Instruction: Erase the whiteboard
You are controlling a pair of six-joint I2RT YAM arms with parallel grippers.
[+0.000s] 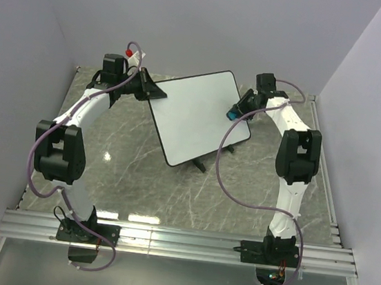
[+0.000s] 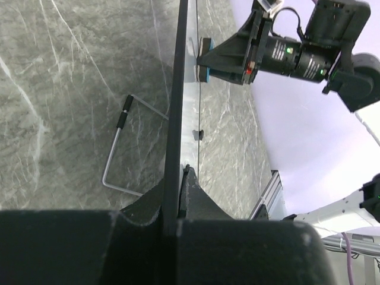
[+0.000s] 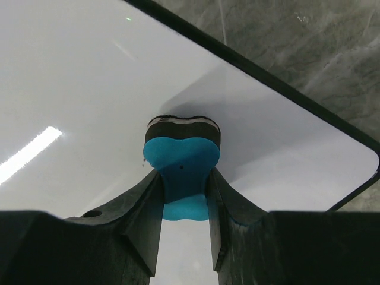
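The whiteboard (image 1: 197, 115) stands tilted on its wire stand in the middle of the table, its face blank white. My left gripper (image 1: 156, 92) is shut on the board's left edge; in the left wrist view the black frame (image 2: 176, 107) runs edge-on between my jaws. My right gripper (image 1: 237, 111) is shut on the blue eraser (image 3: 181, 163) and presses its dark felt side against the board (image 3: 89, 89) near its right edge. The eraser also shows in the left wrist view (image 2: 205, 59), touching the board's face.
The board's wire stand leg (image 2: 119, 148) rests on the grey marble table (image 1: 130, 177). Purple-grey walls close in left, right and behind. An aluminium rail (image 1: 178, 242) runs along the near edge by the arm bases.
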